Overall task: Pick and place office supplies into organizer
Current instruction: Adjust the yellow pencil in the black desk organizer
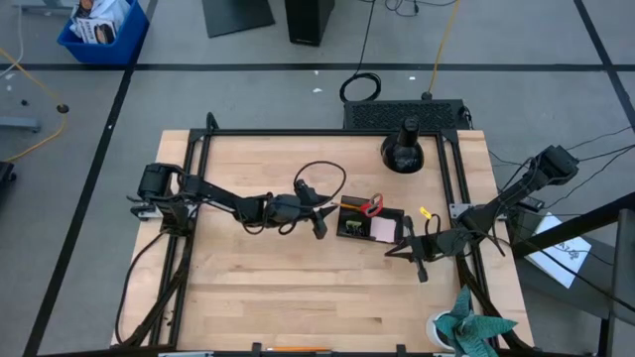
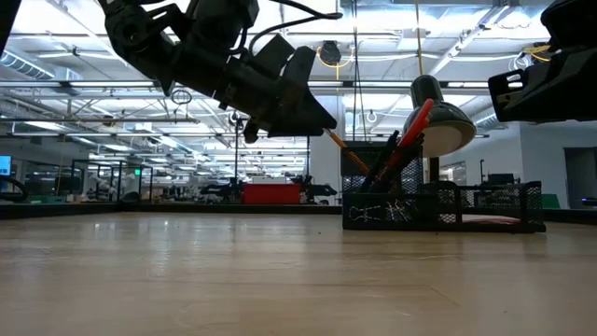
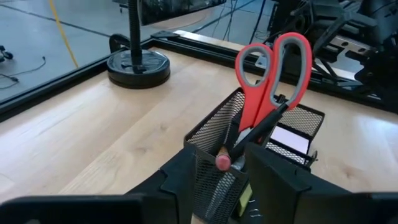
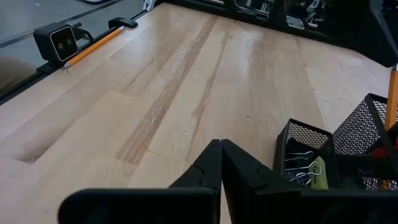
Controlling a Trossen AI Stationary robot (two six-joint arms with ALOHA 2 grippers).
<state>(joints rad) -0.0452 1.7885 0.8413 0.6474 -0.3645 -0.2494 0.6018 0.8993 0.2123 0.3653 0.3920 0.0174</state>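
The black mesh organizer [image 1: 369, 224] stands at the table's middle. Its tall cup [image 3: 214, 155] holds red-handled scissors [image 3: 273, 68], black pens and an orange pencil that leans with its pink eraser end [image 3: 222, 162] up. The low compartments hold binder clips [image 4: 297, 167], a yellow item [image 4: 316, 172] and a pink pad [image 1: 382, 230]. My left gripper [image 3: 221, 155] is open just left of the cup, above the table. The eraser end stands between its fingers, with a gap on each side. My right gripper [image 4: 221, 163] is shut and empty, near and right of the organizer.
A black domed lamp [image 1: 404, 151] stands at the far right. The teal paper plant in a white cup [image 1: 474, 327] is at the near right corner. An orange pencil [image 4: 93, 47] lies by the near edge beside the low camera [image 4: 60, 41]. Bare wood lies left and near.
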